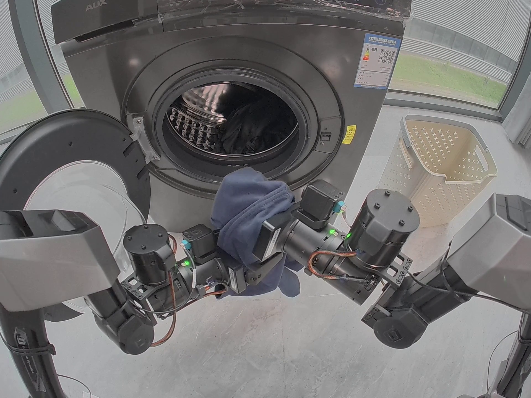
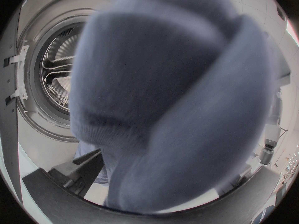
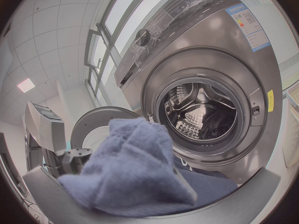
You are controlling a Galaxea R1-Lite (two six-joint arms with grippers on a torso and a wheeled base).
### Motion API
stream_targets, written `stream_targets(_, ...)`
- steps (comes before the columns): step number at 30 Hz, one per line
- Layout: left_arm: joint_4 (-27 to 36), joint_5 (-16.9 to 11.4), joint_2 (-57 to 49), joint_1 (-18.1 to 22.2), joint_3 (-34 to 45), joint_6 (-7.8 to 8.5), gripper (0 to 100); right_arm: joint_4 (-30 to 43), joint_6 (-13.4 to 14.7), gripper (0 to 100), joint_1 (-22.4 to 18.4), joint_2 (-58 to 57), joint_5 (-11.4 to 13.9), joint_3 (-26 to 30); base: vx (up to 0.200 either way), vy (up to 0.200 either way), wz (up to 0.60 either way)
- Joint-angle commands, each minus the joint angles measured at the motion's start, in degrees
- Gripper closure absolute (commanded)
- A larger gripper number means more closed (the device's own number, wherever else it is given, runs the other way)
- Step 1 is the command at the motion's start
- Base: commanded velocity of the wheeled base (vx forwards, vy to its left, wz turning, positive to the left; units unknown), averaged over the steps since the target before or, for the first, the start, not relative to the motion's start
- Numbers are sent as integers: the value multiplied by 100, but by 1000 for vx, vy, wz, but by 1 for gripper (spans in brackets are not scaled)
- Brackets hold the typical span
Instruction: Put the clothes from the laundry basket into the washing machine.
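blurred: blue garment (image 2: 168, 103) close against the left wrist camera; covers most of the drum opening (image 2: 57, 75) | unclear: dark cloth (image 1: 260, 125) inside the drum, kind cannot be told | cut off: washing machine (image 1: 232, 45) top at head view's upper edge; door (image 1: 61, 139) at its left edge

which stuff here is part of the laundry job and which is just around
Job:
blue fleece garment
grey front-loading washing machine
open round door
dark clothes inside
cream perforated plastic laundry basket

Just around:
blue-and-white label sticker
small yellow sticker
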Motion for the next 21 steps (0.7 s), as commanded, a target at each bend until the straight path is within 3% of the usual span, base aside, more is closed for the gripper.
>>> stream_targets(1, -1, 86, 519, 65, -371, -12, 0, -2, 6, 100, 64, -95, 2, 28, 0, 0, 0)
stream_targets(7, -1, 394, 783, 136, -634, -3, 0, -2, 15, 100, 81, -183, 2, 89, 0, 0, 0)
stream_targets(8, -1, 429, 801, 145, -687, -3, 100, -2, 15, 100, 81, -192, 2, 116, 0, 0, 0)
stream_targets(15, -19, 912, 853, 276, -1109, -118, 100, -11, 50, 100, -59, -298, -59, 300, 0, 0, 0)
stream_targets(21, -1, 965, 141, 364, -775, -320, 100, 279, 6, 100, -815, -473, -138, 520, 0, 0, 0)
